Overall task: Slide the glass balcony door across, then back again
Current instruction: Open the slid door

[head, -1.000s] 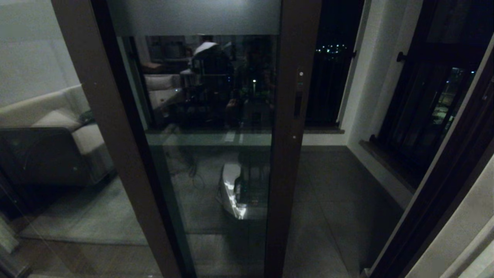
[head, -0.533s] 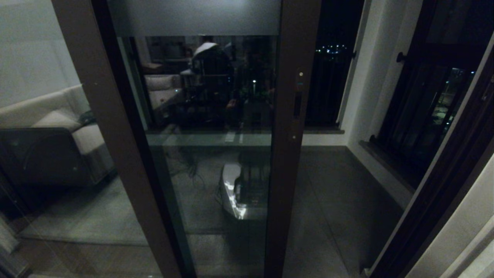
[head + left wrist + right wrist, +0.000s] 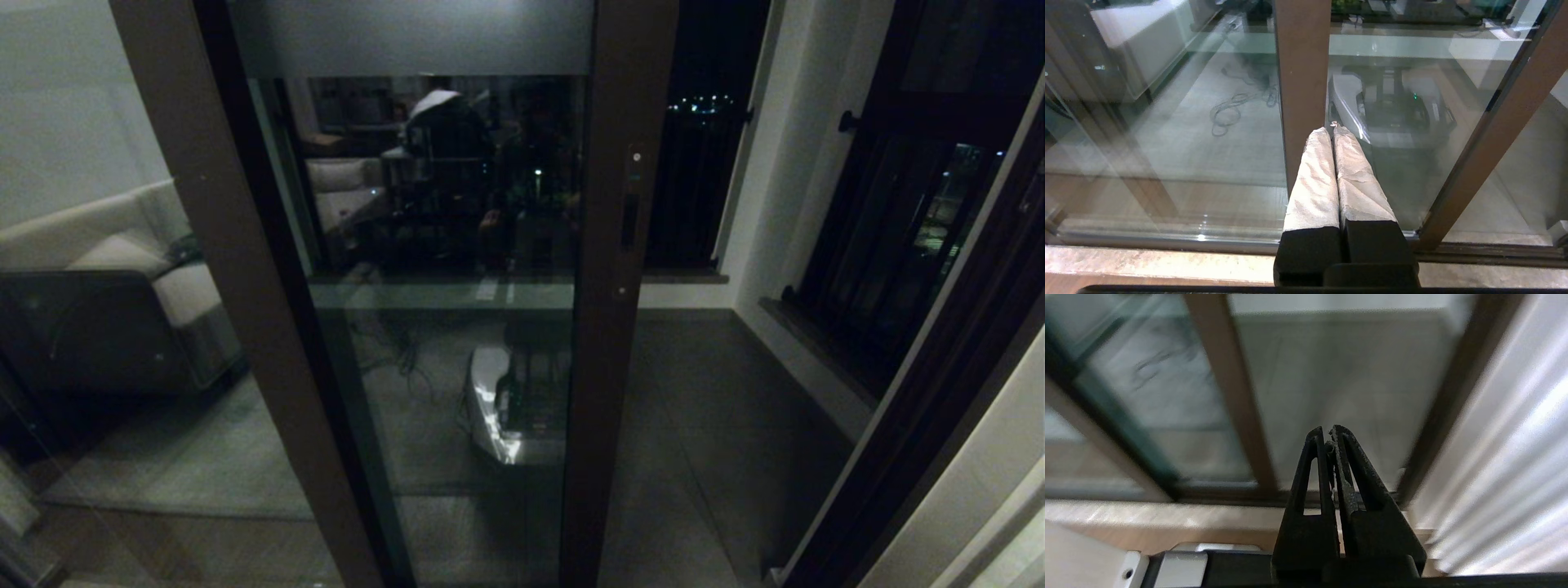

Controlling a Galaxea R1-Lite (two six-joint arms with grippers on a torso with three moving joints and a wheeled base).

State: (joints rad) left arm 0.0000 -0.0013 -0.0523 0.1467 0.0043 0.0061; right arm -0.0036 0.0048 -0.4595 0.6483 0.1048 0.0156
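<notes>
Standing upright with its vertical stile at about 1 o'clock in the head view, the glass balcony door has its handle slot nearer the right gripper, clenched empty low before the sill; left gripper likewise clenched.

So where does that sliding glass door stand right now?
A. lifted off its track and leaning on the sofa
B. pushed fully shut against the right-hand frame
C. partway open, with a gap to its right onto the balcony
C: the glass balcony door ends at its stile with the handle slot, and bare balcony floor shows beyond it.
</notes>
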